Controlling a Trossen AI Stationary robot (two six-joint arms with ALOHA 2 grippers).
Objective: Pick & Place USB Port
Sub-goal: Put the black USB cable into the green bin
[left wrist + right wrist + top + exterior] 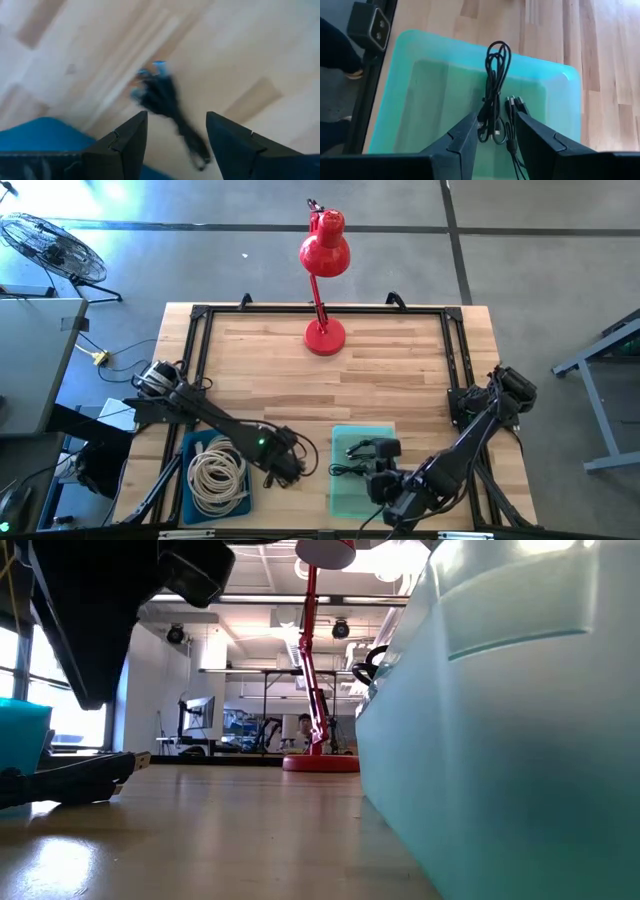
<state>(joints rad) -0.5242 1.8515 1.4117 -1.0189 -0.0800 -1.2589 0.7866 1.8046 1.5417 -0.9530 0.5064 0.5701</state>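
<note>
The left gripper (175, 132) hangs jaws wide and empty over a dark USB cable (165, 102) lying on the tabletop (400, 380) just right of the blue bin (190, 455). The right gripper (495, 135) hovers half open, holding nothing, over black cables (495, 95) already in the teal bin (420, 75). One pick seems left.
</note>
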